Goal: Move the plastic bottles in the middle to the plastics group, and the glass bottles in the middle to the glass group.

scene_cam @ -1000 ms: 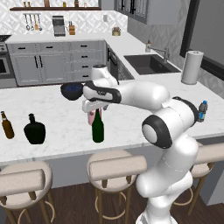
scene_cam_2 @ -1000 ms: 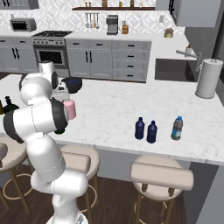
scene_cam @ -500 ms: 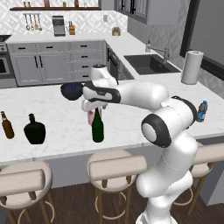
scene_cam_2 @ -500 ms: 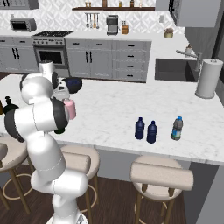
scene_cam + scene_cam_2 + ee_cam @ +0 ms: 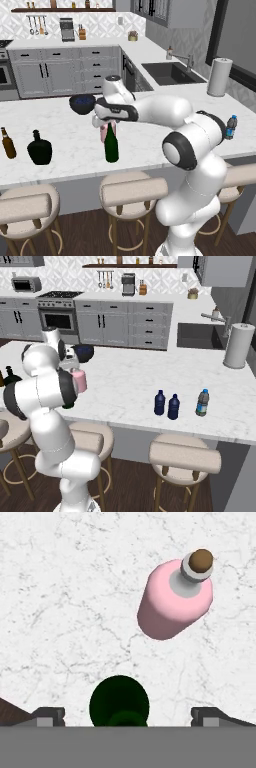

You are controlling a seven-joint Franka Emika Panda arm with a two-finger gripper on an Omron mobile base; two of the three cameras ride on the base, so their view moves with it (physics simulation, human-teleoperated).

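Hand view, hand (image 5: pixel 127 717) spread wide above green bottle (image 5: pixel 119 703), unmoved, pink bottle (image 5: pixel 175 602) beside

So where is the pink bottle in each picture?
Left base view: the pink bottle peeks out under the arm's hand, just behind the green bottle, mostly hidden.
Right base view: it sits left of centre, partly covered by the arm.
Hand view: upper right, seen from above.
Shared landmark: the green bottle, right beside it.
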